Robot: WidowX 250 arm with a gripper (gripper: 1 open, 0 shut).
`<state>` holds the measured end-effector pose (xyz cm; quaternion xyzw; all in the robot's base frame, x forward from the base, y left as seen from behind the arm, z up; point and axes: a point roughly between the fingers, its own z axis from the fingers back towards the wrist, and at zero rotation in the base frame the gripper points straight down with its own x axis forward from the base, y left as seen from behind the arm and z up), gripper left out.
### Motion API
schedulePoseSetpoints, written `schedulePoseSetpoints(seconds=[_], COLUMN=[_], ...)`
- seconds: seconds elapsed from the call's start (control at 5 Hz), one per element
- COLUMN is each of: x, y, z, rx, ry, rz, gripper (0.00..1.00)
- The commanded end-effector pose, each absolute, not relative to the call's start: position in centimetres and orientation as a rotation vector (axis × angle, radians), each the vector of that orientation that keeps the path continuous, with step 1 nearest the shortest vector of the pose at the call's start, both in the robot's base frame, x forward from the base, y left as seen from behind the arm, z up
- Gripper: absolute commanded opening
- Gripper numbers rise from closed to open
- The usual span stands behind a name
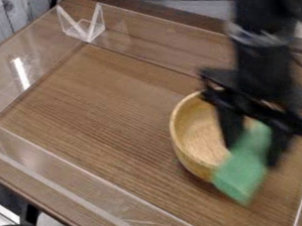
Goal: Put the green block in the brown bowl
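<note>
Green block (242, 172) hangs clamped in the closed gripper (259, 140), blurred, at the 5 o'clock rim of the brown bowl (195, 131) and overlapping its near edge. Behind it, the bowl sits on the wooden table (86, 101). For a clean drop, centre the block toward 11 o'clock over the bowl's hollow, lower it inside the rim, then release; releasing here risks the block tipping off the wall.

Black arm, motion-blurred; the gripper (255, 136) seems to have 2 dark, slim fingers.
</note>
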<state>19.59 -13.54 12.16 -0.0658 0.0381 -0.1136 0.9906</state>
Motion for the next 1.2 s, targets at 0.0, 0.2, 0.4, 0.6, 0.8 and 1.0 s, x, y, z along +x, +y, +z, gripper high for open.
schedulePoseSetpoints(seconds=[0.0,0.2,0.4,0.6,0.8,1.0], x=[20.9,21.3,21.3,21.7,22.1,22.3], y=[-11.4,-9.9,-8.5,-7.8,-7.5,-7.3], z=[13.6,13.8,14.1,15.0,15.3,15.2], rx=[-0.139,-0.142,-0.139,-0.134,-0.134,-0.137], ry=[-0.011,-0.028,-0.048,-0.083,-0.104,-0.111], rz=[-0.175,-0.148,-0.115,-0.082,-0.071,-0.073], gripper=[0.0,0.0,0.0,0.0,0.0,0.0])
